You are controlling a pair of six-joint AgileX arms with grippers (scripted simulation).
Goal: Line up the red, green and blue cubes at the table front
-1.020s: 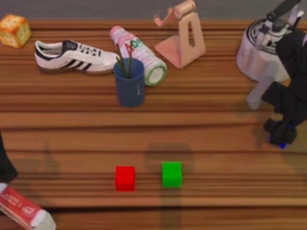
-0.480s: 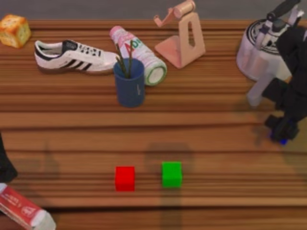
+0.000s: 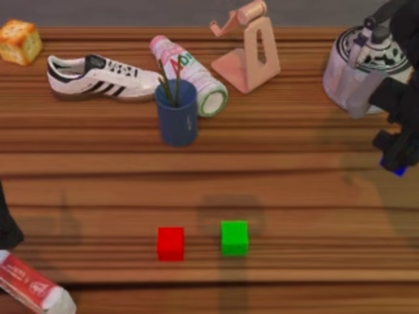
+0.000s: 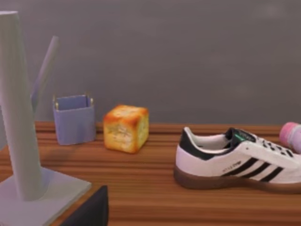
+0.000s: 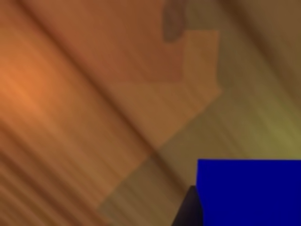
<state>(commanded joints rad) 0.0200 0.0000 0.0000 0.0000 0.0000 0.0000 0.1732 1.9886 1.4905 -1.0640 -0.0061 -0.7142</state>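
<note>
Right tool [image 3: 397, 159]: clamped on blue cube [image 3: 397, 170], at table [image 3: 98, 176] right edge. Red cube [image 3: 170, 243], green cube [image 3: 234, 237]: near front edge, apart. Left tool: unseen.

No legible text on anything

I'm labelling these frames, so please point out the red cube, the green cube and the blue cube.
red cube [image 3: 171, 243], top view, on its top face.
green cube [image 3: 234, 237], top view, on its top face.
blue cube [image 5: 249, 192], right wrist view, on its visible blue face.
</note>
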